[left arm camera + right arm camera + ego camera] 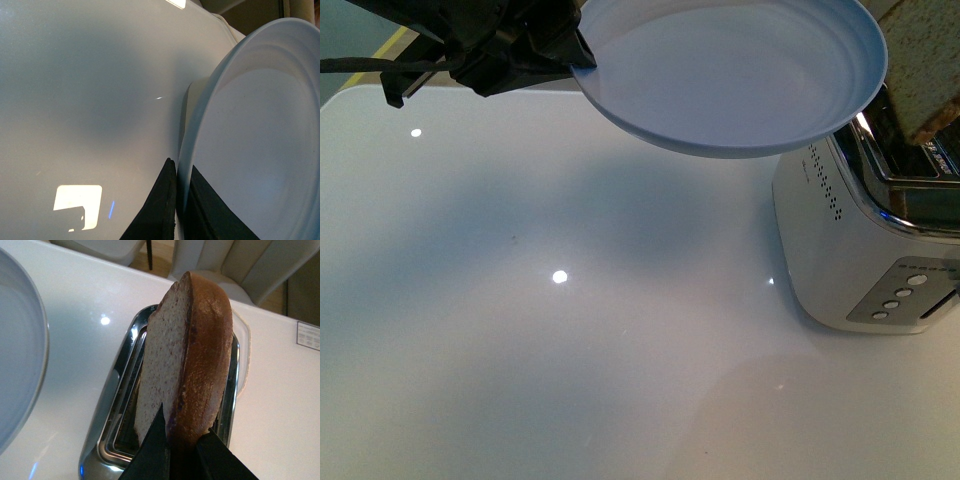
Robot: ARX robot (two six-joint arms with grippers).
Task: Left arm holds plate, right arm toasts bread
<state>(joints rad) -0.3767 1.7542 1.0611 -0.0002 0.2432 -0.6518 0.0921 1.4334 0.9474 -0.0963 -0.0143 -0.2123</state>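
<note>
My left gripper (582,58) is shut on the rim of the pale blue plate (740,70) and holds it in the air, tilted, at the top of the front view. In the left wrist view its dark fingers (160,210) clamp the plate's edge (250,150). My right gripper (179,440) is shut on the slice of speckled brown bread (190,350), held upright above the toaster's slot (125,415). In the front view the bread (925,70) hangs over the toaster (870,240) at the right edge, beside the plate.
The silver toaster with round buttons (900,297) stands on the glossy white table (520,330) at the right. The plate's edge (20,350) shows next to the toaster in the right wrist view. A pale chair (240,265) stands beyond the table.
</note>
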